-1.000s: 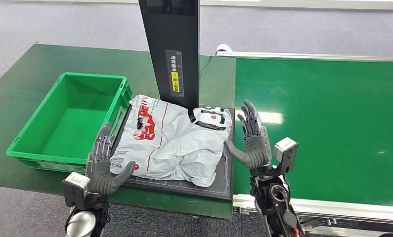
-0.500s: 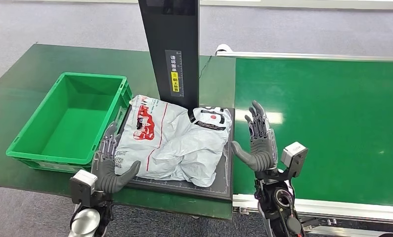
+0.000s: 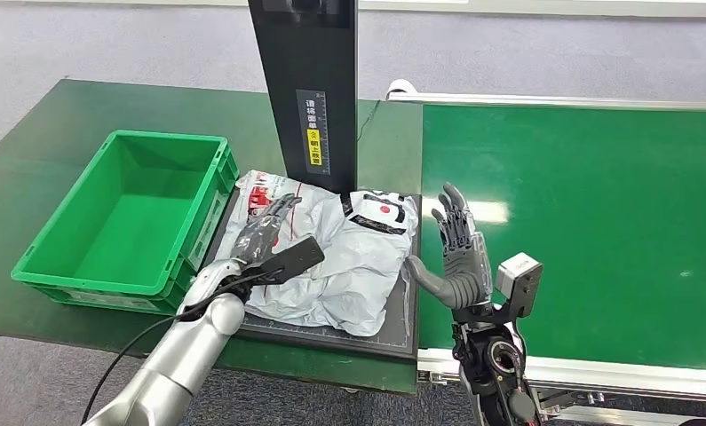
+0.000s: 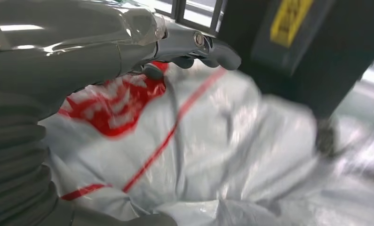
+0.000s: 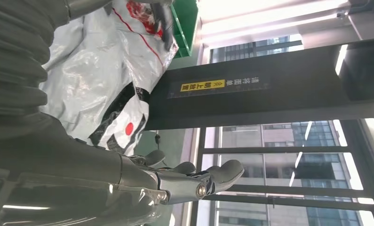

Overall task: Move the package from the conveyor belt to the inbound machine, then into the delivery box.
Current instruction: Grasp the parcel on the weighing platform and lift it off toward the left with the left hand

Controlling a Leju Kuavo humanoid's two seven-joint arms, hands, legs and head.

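**Package on the scanner plate, left hand laid over it**

The left hand [image 3: 265,232] lies over the red-printed end of the package [image 3: 349,266], and whether its fingers [image 4: 213,49] actually grip the plastic cannot be told; the left wrist view is blurred, showing them stretched out just above the crumpled film; the far corners of the package are in view in front of the black scanner column [image 3: 309,89]; the silver left forearm runs out of the bottom of the head view.

The left arm reaches forward across the near edge of the black plate [image 3: 331,333]; the right hand [image 3: 460,253] stands upright beside the plate's right edge, palm toward the package, fingers spread and holding nothing, clear of the bag.

The grey package rests on the plate of the inbound machine, between the green delivery box [image 3: 38,257] on the bench [image 3: 29,133] and the green conveyor belt [image 3: 598,222]; the column rises right behind it.
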